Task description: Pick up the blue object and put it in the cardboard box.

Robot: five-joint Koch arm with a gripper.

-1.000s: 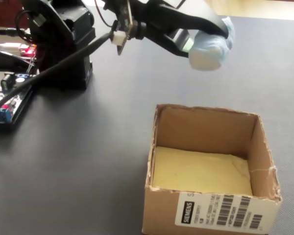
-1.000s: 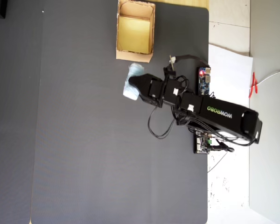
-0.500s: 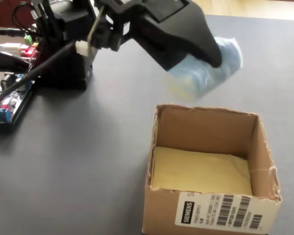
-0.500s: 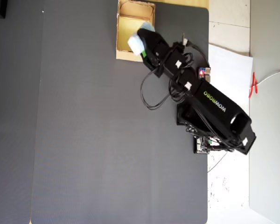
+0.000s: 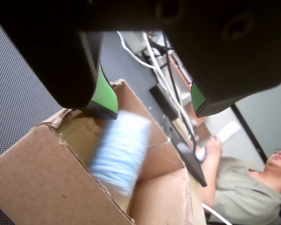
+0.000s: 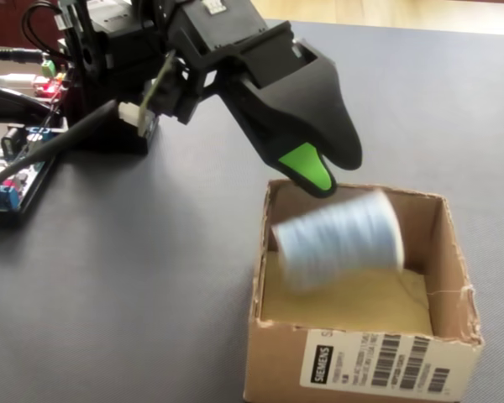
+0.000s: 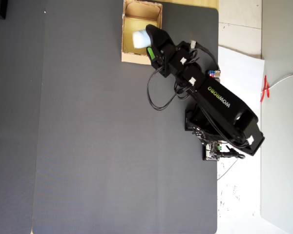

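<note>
The blue object (image 6: 340, 239) shows as a pale, motion-blurred bundle in mid-air inside the mouth of the cardboard box (image 6: 361, 365), free of the jaws. From the wrist, the blue object (image 5: 119, 150) falls below the open green-padded fingers, over the cardboard box (image 5: 51, 168). My gripper (image 6: 332, 172) hovers just above the box's back rim, open, with nothing between its jaws (image 5: 154, 105). Overhead, the blue object (image 7: 139, 38) lies over the box (image 7: 132, 58) beside my gripper (image 7: 149, 43).
Circuit boards and cables (image 6: 8, 168) sit by the arm's base at the left of the fixed view. A person (image 5: 253, 187) sits beyond the table. White paper (image 7: 239, 63) lies past the right edge of the dark mat (image 7: 88, 146).
The arm swung the blue object from beside the box to above it. The jaws then opened, and the object left them and dropped into the box's mouth.
</note>
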